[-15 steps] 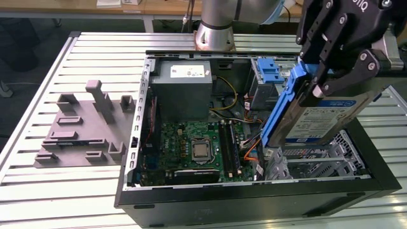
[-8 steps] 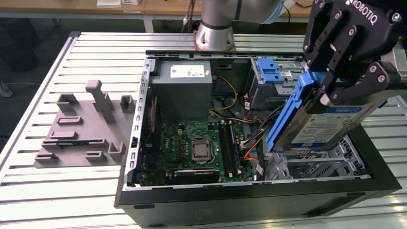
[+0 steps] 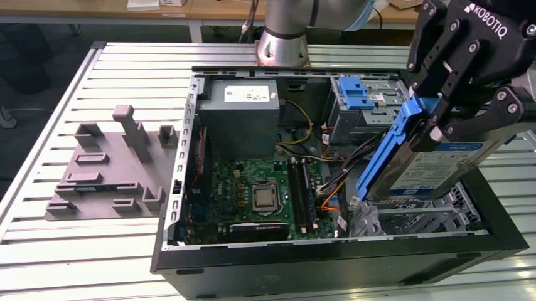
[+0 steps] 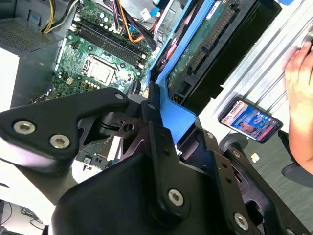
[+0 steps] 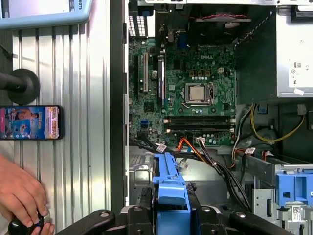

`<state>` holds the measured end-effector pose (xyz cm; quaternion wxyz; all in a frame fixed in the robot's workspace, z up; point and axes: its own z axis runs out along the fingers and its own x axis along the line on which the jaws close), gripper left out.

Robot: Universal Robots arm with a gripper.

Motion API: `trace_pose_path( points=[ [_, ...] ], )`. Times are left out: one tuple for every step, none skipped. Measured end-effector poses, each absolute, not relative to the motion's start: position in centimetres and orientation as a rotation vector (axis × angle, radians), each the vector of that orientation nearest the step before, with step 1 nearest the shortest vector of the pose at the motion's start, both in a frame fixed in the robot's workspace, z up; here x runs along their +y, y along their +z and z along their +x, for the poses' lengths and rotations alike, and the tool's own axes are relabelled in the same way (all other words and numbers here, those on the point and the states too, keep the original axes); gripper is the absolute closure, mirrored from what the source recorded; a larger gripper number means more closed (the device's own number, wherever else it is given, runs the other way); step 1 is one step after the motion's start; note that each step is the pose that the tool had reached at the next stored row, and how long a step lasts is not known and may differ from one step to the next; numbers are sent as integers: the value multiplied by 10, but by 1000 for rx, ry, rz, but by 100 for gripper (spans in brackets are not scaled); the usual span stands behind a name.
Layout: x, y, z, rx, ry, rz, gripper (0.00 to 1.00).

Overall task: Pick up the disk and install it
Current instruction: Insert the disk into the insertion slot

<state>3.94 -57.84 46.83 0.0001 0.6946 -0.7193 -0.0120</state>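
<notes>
While clamped, disk (image 3: 428, 168) long axis steeply downward.

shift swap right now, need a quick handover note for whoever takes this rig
Claw: shut on the disk at its blue-framed edge.
Disk: lifted, tilted, held over the open computer case, toward the exterior view's right.
Done: pickup.
Left: disk not yet seated in a bay.
Note: a person's hand is just outside the case in the first wrist view.
</notes>
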Motion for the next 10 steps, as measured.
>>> trace_pose_path(
  points=[
    [-578,468,40,-2259,-38,2182,64],
    [-578,468,40,-2259,-38,2182,64],
    [-578,468,42,-2259,-38,2182,64],
    [-578,467,43,-2260,-38,2182,64],
    [-578,467,44,-2259,-38,2182,64],
    [-578,466,44,-2259,-38,2182,64],
    [-578,465,45,-2259,-38,2182,64],
    [-578,464,46,-2260,-38,2182,64],
    [-578,463,48,-2259,-38,2182,64],
    [-578,462,49,-2259,-38,2182,64]
  ],
)
